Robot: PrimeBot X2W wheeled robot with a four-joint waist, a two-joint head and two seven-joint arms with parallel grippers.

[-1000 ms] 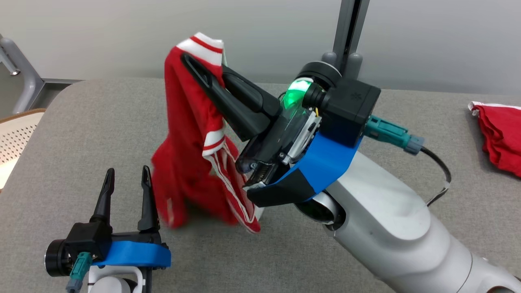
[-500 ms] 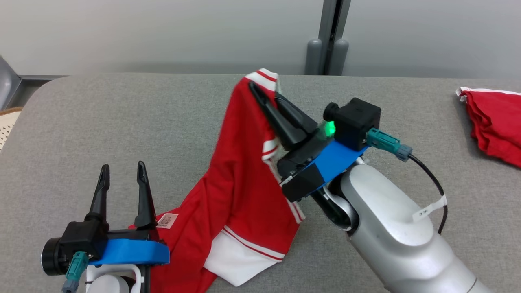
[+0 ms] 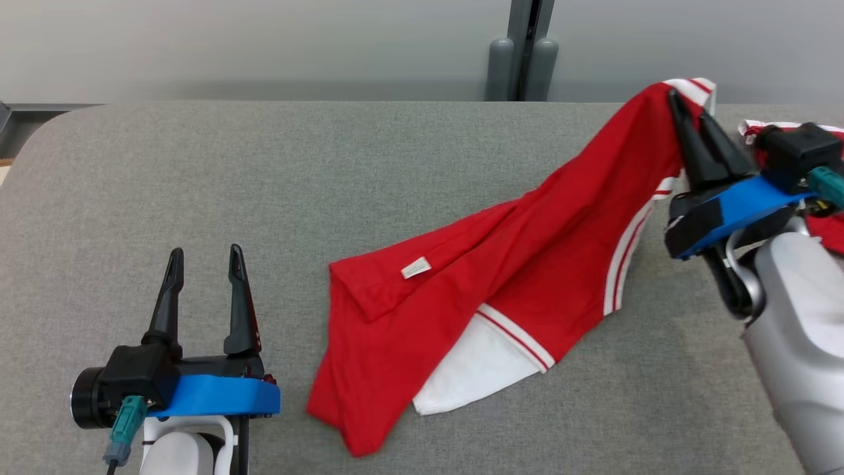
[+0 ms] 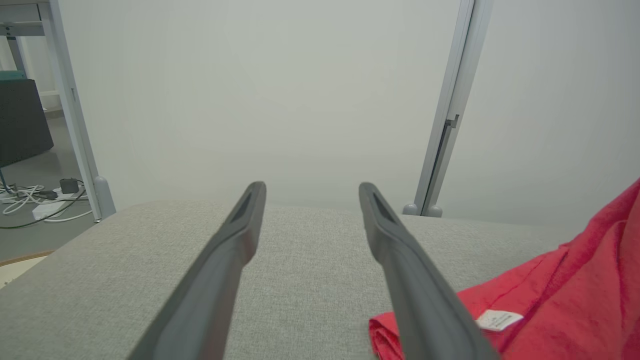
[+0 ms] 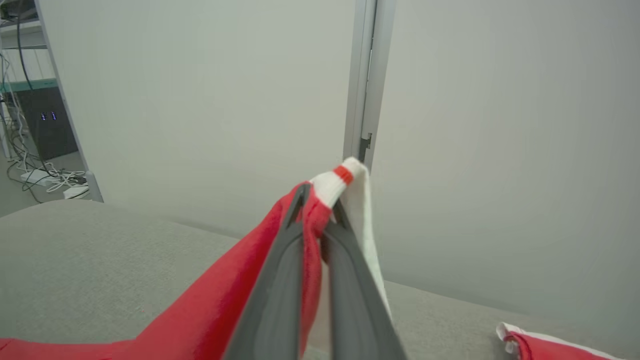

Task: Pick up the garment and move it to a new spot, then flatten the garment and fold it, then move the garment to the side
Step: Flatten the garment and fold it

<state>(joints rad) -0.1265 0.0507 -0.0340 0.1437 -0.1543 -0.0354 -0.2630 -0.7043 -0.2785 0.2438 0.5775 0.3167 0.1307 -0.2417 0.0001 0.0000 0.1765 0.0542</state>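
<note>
Head view takes in a wide grey fabric-covered bench [image 3: 198,185], and across its middle and right lies the red garment [image 3: 514,277], stretched in a long diagonal from a crumpled lower end near the front edge up to a raised corner at the far right. Its lower part rests on the bench, with a white panel edged in red and white stripes showing beneath the red cloth; the upper part lifts clear of the surface. The right gripper [image 3: 688,104] is clamped on that raised corner, and the right wrist view shows its two dark fingers pressed together over the red fabric just below a white, red-striped cuff. The left gripper [image 3: 206,251] stands at the lower left over the bench, beside the garment's lower end but apart from it, fingers spread wide and holding nothing. A second red cloth [image 5: 540,349] lies on the bench at the far right, beyond the right arm. A small white label [image 3: 415,267] sits on the garment near its left end.
</note>
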